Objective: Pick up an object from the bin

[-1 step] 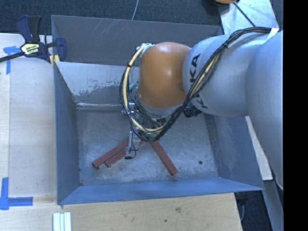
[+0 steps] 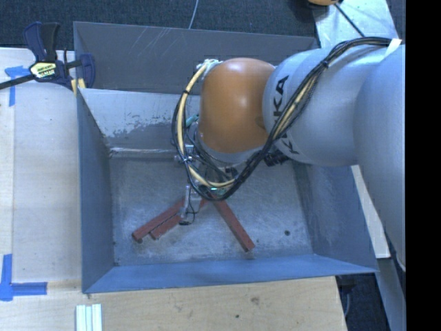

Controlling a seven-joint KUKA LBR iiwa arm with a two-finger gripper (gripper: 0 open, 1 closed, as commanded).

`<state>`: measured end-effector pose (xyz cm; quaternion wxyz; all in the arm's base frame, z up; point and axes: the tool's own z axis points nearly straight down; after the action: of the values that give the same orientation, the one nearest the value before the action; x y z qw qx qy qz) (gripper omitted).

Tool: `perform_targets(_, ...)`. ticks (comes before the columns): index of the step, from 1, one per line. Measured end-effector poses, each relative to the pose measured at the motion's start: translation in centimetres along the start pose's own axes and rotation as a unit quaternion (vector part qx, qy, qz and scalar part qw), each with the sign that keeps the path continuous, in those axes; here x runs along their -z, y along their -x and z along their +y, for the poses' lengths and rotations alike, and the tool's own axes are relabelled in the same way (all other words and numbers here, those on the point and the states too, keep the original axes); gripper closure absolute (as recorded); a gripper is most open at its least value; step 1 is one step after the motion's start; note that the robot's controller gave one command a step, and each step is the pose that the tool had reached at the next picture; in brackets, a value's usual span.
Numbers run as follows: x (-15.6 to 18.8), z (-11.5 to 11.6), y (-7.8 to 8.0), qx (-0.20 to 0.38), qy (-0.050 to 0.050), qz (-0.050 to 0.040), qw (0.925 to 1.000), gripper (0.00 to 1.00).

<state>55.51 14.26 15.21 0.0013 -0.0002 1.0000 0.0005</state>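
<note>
Gripper (image 2: 187, 211): low over the bin (image 2: 94, 185) floor, at the paired bars' upper end, likely to take one there; released or clenched, cannot tell.
Paired bars (image 2: 158, 226): reddish-brown, flat, side by side, left of centre.
Single bar (image 2: 236, 227): slants rightward, apart.

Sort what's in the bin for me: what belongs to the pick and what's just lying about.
In the job:
grey bin
gripper, low over its middle
two reddish-brown bars side by side, left of centre, their nearer ends under the gripper

Lying about:
one reddish-brown bar, slanting away to the right of the gripper
</note>
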Motion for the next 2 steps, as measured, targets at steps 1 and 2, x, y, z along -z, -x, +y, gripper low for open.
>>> perform_targets(1, -5.8, -0.4, -2.4, -0.041, -0.001, 0.0055, 0.9991, 0.00)
perform_targets(2, -7.8, -1.4, 3.0, -0.054, 0.000, -0.0001, 0.9985, 0.00)
